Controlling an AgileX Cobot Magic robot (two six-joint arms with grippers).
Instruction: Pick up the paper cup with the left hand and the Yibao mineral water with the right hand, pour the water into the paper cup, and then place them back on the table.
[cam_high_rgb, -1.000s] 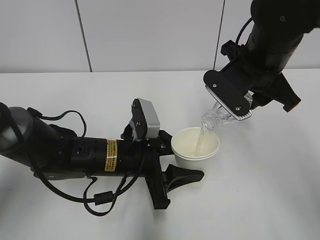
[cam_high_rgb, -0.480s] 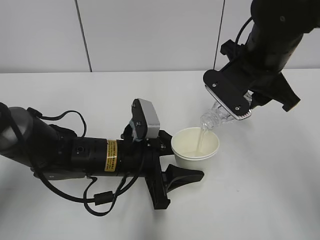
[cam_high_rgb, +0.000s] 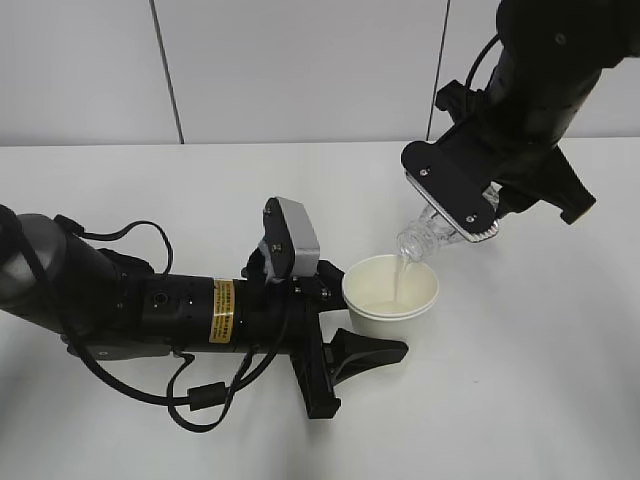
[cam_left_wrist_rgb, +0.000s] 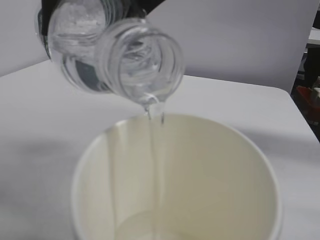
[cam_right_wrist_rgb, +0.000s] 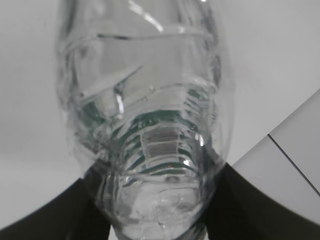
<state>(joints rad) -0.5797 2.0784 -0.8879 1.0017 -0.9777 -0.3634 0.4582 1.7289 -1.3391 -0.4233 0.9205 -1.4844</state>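
The cream-white paper cup (cam_high_rgb: 391, 289) stands upright between the fingers of my left gripper (cam_high_rgb: 374, 316), which is shut on it low at the table (cam_high_rgb: 520, 380). I cannot tell whether the cup touches the table. My right gripper (cam_high_rgb: 455, 212) is shut on the clear Yibao bottle (cam_high_rgb: 424, 237), which tilts mouth-down over the cup's rim. A thin stream of water runs from the bottle mouth (cam_left_wrist_rgb: 140, 60) into the cup (cam_left_wrist_rgb: 210, 170), and a little water lies at its bottom. In the right wrist view the ribbed bottle (cam_right_wrist_rgb: 145, 125) sits between black fingers (cam_right_wrist_rgb: 45, 215). The green label shows only through the plastic.
The left arm (cam_high_rgb: 150, 305), with its yellow sticker and loose cables, lies along the table's left front. The right arm (cam_high_rgb: 545, 90) comes down from the upper right. A grey panelled wall (cam_high_rgb: 300, 70) runs behind the table.
The right gripper and the bottle have shifted slightly left. The water keeps pouring. The left arm and the cup have not moved.
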